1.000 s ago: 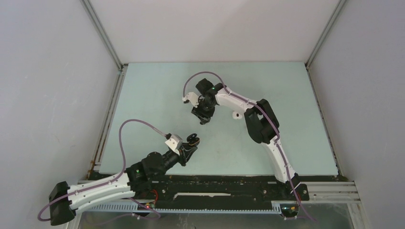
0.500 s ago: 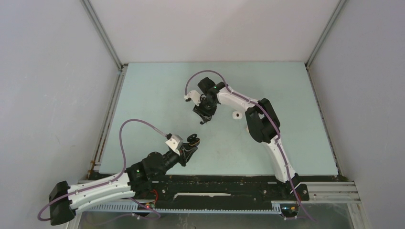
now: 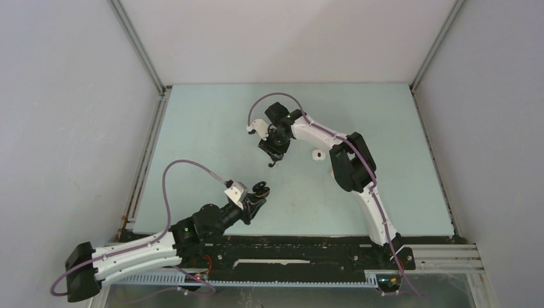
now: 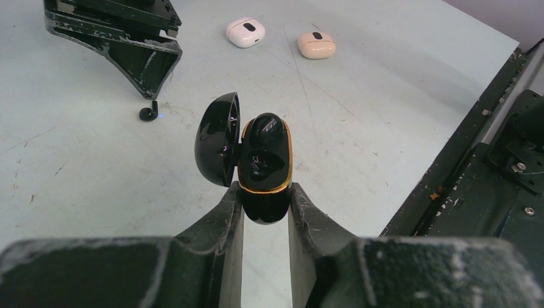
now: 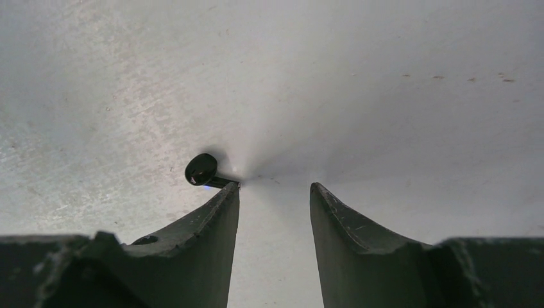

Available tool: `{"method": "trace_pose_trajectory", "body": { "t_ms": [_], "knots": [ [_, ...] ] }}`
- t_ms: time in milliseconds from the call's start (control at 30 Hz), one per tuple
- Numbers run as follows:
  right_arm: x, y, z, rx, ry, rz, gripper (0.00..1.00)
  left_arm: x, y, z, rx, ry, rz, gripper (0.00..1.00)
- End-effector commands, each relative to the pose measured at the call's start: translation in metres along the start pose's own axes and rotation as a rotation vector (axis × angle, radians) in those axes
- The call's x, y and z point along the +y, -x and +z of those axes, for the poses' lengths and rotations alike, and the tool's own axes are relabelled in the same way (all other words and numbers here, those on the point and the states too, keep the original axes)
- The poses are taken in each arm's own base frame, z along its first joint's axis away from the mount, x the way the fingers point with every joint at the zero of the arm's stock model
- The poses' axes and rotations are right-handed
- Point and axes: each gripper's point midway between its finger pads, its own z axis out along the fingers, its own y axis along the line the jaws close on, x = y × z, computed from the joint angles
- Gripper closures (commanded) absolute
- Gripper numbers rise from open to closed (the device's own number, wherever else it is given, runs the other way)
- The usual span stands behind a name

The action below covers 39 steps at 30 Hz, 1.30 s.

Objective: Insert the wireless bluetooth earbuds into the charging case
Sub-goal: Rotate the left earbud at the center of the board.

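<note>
The black earbud (image 5: 202, 170) lies on the table (image 5: 385, 77) just outside the right gripper (image 5: 274, 186), whose jaws stand partly open and empty. Its stem meets one fingertip and runs roughly along the closing line, so I judge a sideways shift must come first. The left gripper (image 4: 264, 192), well apart, clamps the open charging case (image 4: 264, 163).

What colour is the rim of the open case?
Gold, around the glossy black case; clearest in the left wrist view.
</note>
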Motion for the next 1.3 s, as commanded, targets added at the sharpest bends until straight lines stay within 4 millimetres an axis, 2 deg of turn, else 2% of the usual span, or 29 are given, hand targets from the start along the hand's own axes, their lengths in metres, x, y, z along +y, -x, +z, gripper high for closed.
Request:
{"method": "trace_pose_trajectory", "body": {
  "t_ms": [0, 267, 500, 800, 1033, 1267],
  "knots": [
    [-0.013, 0.022, -0.007, -0.045, -0.069, -0.017, 0.52, -0.011, 0.033, 0.001, -0.079, -0.034, -0.023, 1.00],
    [-0.010, 0.016, 0.004, -0.014, -0.070, -0.032, 0.52, -0.011, 0.032, 0.003, -0.076, -0.034, -0.021, 1.00],
    [0.004, 0.004, 0.024, 0.058, -0.065, -0.078, 0.51, -0.011, 0.033, 0.002, -0.078, -0.036, -0.021, 1.00],
    [0.023, -0.016, 0.010, 0.081, -0.028, -0.065, 0.51, -0.006, 0.034, -0.001, -0.093, -0.012, -0.010, 1.00],
    [0.030, -0.024, 0.016, 0.108, -0.007, -0.066, 0.51, -0.010, 0.032, 0.002, -0.073, -0.030, 0.001, 1.00],
    [0.038, -0.030, 0.010, 0.125, 0.014, -0.044, 0.50, -0.008, 0.033, 0.000, -0.089, -0.024, -0.006, 1.00]
  ]
}}
